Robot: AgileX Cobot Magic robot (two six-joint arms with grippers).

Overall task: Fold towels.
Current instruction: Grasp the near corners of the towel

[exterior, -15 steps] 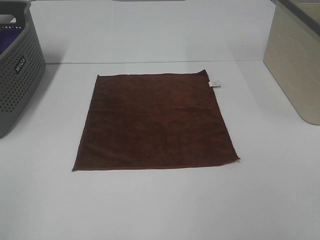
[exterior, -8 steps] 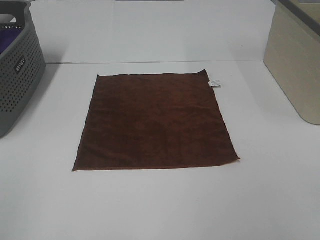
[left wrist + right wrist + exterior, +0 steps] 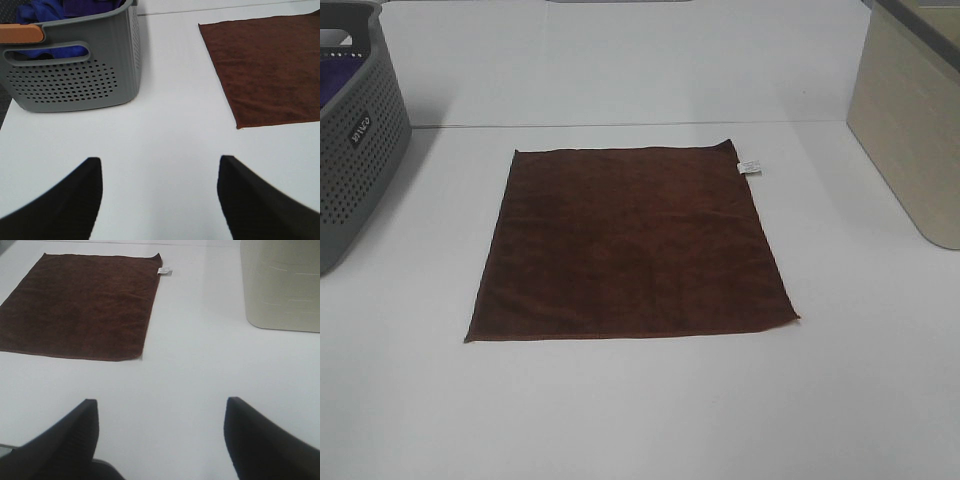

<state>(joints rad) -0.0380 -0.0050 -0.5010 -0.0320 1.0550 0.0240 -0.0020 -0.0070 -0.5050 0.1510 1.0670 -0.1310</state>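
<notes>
One dark reddish-brown towel (image 3: 628,242) lies flat and unfolded in the middle of the white table, with a small white tag (image 3: 749,165) at its far right corner. It also shows in the left wrist view (image 3: 267,70) and the right wrist view (image 3: 80,305). No arm appears in the exterior high view. My left gripper (image 3: 160,192) is open and empty over bare table, off the towel's near left corner. My right gripper (image 3: 160,435) is open and empty over bare table, off the towel's near right corner.
A grey perforated basket (image 3: 350,130) holding blue and purple cloths stands at the far left; it also shows in the left wrist view (image 3: 75,75). A beige bin (image 3: 910,120) stands at the far right, also in the right wrist view (image 3: 280,285).
</notes>
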